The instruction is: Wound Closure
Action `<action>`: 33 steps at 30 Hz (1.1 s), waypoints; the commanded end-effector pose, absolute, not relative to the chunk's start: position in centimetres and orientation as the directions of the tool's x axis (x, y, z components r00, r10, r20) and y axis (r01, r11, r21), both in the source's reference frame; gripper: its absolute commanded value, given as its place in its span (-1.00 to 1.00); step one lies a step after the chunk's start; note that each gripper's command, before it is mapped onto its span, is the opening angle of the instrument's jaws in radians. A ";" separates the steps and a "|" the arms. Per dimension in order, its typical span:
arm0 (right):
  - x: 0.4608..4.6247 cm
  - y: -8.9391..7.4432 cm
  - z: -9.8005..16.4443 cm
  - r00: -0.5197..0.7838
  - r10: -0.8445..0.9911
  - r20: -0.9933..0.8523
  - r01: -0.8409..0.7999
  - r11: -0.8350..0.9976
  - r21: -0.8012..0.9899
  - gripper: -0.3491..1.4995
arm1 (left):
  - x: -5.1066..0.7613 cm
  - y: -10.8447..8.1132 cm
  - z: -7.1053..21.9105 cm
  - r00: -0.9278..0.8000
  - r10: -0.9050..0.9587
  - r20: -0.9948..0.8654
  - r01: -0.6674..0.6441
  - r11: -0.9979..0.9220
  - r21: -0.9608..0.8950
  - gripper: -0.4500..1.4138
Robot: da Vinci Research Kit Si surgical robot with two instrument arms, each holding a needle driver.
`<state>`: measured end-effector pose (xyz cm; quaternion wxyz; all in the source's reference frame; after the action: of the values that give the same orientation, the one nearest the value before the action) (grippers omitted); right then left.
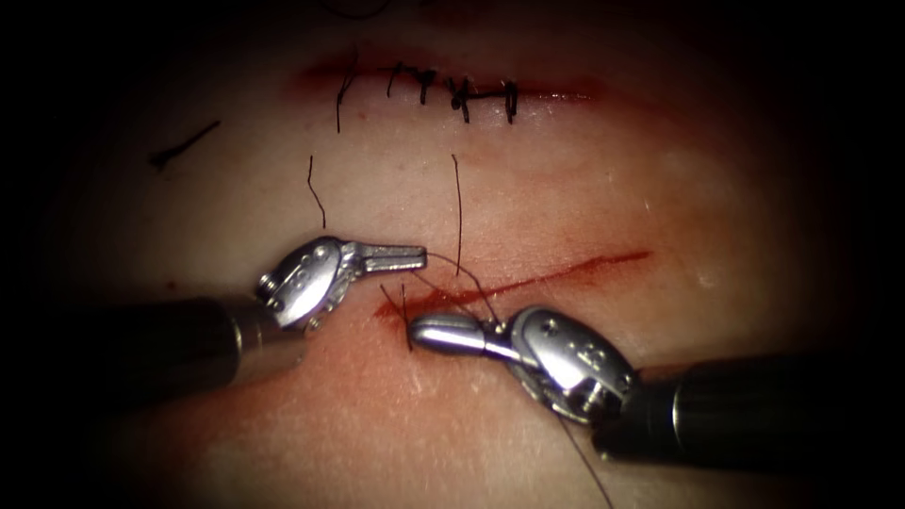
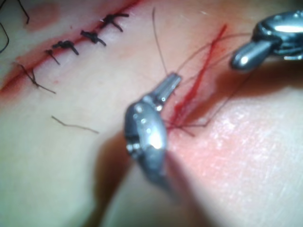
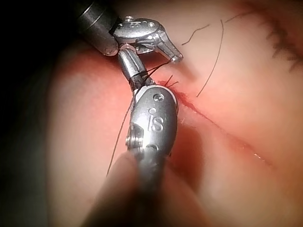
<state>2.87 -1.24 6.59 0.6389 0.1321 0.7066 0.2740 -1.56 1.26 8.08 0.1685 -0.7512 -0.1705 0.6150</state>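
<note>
Your left hand sits just left of the open cut, jaws closed on the thread at their tip. That strand runs right, wrapping the neck of your right hand, which lies across the cut's left end with jaws closed; whether they pinch anything you cannot tell. Two cuts mark the tissue: this near one, and a far one carrying about five stitches. Two loose thread pieces lie on the left.

Darkness rings the endoscope view on every side; a bright light falls on the middle, fading toward the edges.
</note>
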 end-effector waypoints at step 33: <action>2.83 -1.3 7.0 0.114 0.605 -0.788 -0.457 0.736 0.499 -1.00 | -1.53 0.7 7.9 0.250 0.460 -0.852 0.023 -0.883 -0.469 -1.00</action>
<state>2.78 -1.24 6.92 0.7454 0.0637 0.5592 0.3573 -1.47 0.78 7.79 0.1836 -0.7688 -0.1564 0.5922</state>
